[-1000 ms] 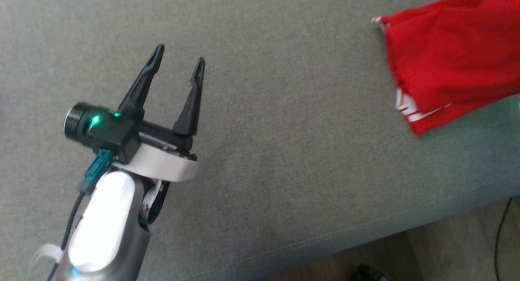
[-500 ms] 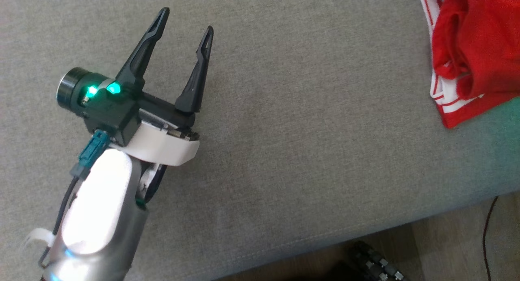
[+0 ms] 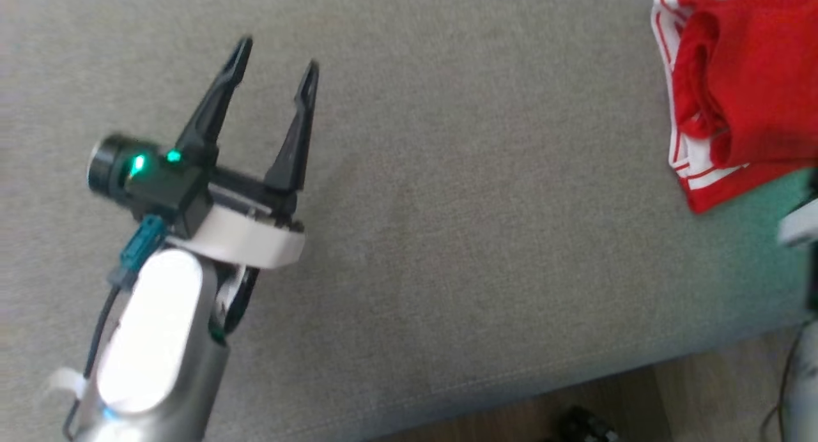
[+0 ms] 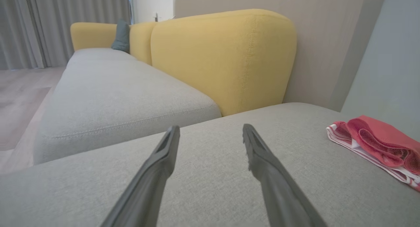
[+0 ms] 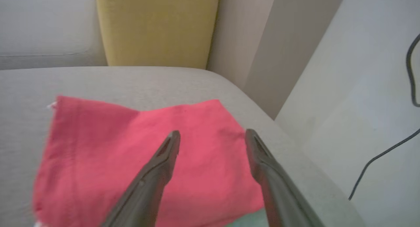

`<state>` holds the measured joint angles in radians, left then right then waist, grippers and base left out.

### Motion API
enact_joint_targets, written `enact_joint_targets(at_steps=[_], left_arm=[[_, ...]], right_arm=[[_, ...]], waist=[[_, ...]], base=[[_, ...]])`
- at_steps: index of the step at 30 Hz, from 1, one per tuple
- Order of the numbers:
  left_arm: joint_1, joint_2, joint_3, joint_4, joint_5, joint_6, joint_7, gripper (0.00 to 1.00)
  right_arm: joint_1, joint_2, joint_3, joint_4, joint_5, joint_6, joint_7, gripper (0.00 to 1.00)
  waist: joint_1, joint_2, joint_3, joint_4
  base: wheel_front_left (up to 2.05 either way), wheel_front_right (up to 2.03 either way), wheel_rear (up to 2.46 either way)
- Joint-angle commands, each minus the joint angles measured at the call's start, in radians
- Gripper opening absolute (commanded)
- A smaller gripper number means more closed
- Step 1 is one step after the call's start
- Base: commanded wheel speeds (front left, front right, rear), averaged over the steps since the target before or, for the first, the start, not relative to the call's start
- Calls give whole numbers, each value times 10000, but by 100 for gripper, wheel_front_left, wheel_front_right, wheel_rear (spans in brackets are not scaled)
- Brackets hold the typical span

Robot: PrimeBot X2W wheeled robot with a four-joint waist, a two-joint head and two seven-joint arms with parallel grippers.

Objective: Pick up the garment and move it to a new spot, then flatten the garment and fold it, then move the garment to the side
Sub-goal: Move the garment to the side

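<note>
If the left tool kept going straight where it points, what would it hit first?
Probably the yellow cushion, near its base: the left tool points there over the grey seat. Depth is unclear, so it may graze the seat first.

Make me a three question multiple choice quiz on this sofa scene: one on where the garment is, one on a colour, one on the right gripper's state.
1. Where on the grey seat does the red garment lie in the head view?
A. At its far right
B. In the middle
C. At its far left

2. What colour is the backrest behind the seat?
A. Black
B. Yellow
C. Purple

3. How does the right gripper stand?
A. Shut on the garment
B. Shut on a cable
C. Open, holding nothing

Answers:
1 A: the garment sits at the right edge, well apart from the left gripper.
2 B: the left wrist view shows a yellow cushion.
3 C: its fingers are spread apart over the flat garment.
</note>
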<state>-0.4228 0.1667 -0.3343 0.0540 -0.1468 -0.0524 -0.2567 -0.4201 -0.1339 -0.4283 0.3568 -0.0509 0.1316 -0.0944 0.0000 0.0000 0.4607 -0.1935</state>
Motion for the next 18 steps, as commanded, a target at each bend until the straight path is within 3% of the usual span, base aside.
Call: enact_joint_targets(at_steps=[1,8,18], left_arm=[[236,86,441,-264,-118,84,-50,100],[1444,-44,1023,-60,-428,471,-51,100],[2513,-94,1610,170,-666,708,-51,100]], right_arm=[[290,51,390,-634,120,-9,-86,100],[1816,749,2321,-2265,927,-9,125,100],[2594,833,3965,-2837,1883,-9,206,100]], waist=[[0,0,-490,202],[0,0,-1667,923],[0,0,-2783,1982]], base=[[0,0,0],[0,0,0],[0,0,0]])
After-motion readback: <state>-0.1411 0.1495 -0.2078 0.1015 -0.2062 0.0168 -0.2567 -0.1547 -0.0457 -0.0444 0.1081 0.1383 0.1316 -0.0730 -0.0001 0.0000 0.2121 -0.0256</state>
